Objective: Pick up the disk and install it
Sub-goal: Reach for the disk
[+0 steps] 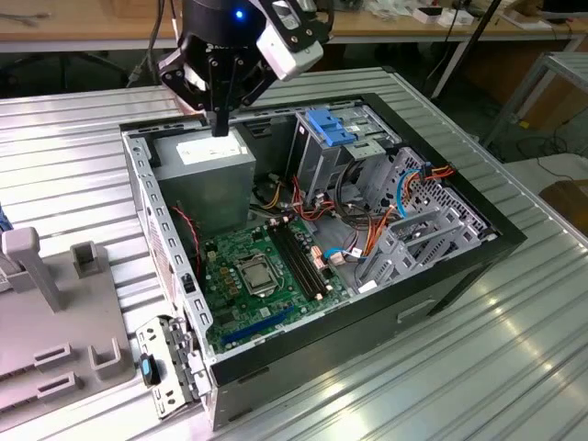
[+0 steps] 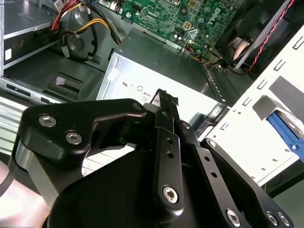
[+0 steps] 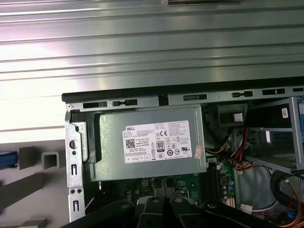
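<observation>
So the claw (image 1: pixel 220 129) is hanging in the upper left of the exterior view, pointing straight down just above the PSU (image 1: pixel 207 161), and it looks clenched on nothing, with both fingers pinched into one dark bar. The case (image 1: pixel 464 216) lies on its side on the desk (image 1: pixel 459 367) with the panel off, I'd guess so the bays can be reached from above. The disk (image 3: pixel 7 160) isn't in the claw. My best guess is that it's the sliver of bright blue in the first wrist view, outside the case wall and right beside the grey blocks of the stand (image 1: pixel 55 322), which sits at the left edge of the exterior view. It's probably parked there so the handle is easy to grab, but too little shows to be sure. The ridged blue piece at top centre is the latch plate (image 1: pixel 331 126), not the disk. So the pickup isn't done yet.
</observation>
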Tool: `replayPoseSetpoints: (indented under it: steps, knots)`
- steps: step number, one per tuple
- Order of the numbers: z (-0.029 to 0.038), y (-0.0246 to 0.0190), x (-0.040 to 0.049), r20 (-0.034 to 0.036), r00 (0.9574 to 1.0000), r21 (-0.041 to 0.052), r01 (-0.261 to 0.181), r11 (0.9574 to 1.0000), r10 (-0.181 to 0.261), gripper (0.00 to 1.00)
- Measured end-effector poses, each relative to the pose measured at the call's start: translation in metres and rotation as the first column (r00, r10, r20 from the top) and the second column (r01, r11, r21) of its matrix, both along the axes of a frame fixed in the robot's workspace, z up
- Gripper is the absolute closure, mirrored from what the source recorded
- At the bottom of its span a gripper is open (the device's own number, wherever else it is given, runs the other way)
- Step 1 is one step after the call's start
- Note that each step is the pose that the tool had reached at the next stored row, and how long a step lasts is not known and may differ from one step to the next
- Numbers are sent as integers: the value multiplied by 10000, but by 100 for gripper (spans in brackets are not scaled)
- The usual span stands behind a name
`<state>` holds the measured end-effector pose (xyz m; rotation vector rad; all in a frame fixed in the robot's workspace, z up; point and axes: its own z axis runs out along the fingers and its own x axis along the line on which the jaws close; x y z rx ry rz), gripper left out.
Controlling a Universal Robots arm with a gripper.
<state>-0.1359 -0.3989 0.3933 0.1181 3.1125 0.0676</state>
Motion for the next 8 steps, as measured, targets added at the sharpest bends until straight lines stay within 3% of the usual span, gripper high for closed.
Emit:
replayPoseSetpoints:
  steps: [8]
  knots:
    - [0,0,-91,-1,10000,-1,-2,10000,2,89]
